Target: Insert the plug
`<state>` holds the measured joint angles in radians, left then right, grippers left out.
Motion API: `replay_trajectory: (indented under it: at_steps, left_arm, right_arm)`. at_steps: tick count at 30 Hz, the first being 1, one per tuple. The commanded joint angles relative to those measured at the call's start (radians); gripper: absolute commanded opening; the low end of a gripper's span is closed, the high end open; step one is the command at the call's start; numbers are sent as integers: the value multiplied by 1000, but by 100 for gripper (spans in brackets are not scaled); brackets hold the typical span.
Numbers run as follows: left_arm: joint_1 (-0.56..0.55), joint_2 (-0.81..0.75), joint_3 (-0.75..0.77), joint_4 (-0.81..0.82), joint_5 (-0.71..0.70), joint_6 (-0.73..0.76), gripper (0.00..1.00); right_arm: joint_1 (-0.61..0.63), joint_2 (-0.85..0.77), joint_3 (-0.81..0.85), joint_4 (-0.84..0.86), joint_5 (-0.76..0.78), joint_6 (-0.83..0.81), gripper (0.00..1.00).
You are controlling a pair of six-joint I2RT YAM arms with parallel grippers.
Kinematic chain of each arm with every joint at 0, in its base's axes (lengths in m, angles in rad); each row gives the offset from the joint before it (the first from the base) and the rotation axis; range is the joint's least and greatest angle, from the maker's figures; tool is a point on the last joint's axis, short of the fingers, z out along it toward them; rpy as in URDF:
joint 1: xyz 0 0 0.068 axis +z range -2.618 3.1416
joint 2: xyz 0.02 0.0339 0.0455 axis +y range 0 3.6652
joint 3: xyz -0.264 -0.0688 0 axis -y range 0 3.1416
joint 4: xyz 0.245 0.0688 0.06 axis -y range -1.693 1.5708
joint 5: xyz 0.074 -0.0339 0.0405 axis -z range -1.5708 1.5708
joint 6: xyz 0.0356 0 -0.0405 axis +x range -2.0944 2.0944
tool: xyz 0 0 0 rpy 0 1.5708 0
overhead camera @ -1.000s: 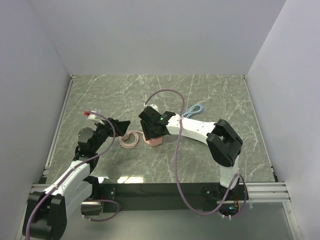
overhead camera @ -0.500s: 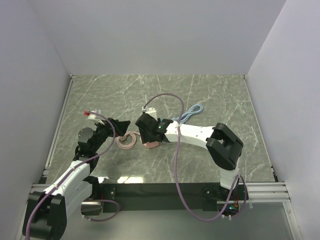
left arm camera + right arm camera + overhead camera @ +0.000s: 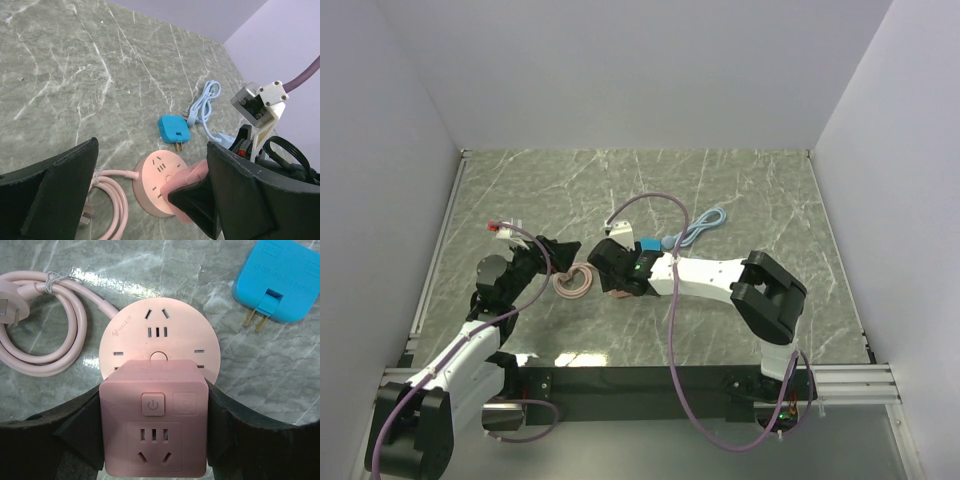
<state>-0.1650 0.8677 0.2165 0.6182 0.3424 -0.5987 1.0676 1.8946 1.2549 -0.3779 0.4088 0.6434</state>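
Observation:
The plug is small and bright blue. It lies flat on the marble table with its two prongs pointing at a round pink socket disc, a short gap away. My right gripper is shut on a pink cube, holding it over the disc's edge. I cannot tell whether cube and disc touch. My left gripper stands wide open just left of the disc, holding nothing.
The disc's pink cord is coiled to its left. A pale-blue cord lies behind the plug, and its strip's end shows beside my right arm. White walls enclose the table.
My right arm has moved left and nearer with the pink cube, and the blue plug behind it has come into sight. The pink coil has shifted slightly left. My left arm has stayed still.

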Motion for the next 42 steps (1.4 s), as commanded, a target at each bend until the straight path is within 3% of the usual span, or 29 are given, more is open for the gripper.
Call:
replay_trajectory:
  at_steps: [1,8,13,17,22,28,30,42]
  left_arm:
    - [5,-2,-2,22,3,-6,96]
    - [5,-13,-5,15,-6,-3,96]
    - [5,-4,-3,21,-2,-3,96]
    - [5,-1,-2,20,-6,2,96]
    - [5,-18,-6,15,-19,10,96]
    - [5,-45,-9,2,-32,13,96]
    - [5,-45,-12,12,-25,13,97]
    - [-10,-38,-19,51,-26,33,99]
  right_arm:
    - [95,184,-129,-110,-375,160,0]
    - [94,190,-186,-46,-430,167,0]
    - [83,159,-140,-56,-410,125,0]
    - [71,146,-57,-99,-354,79,27]
    - [49,75,3,-167,-243,32,50]
    - [14,-41,6,-125,-182,-25,65]
    - [-7,-64,0,-95,-188,-45,88]
    - [-93,-216,6,-38,-165,-157,90]
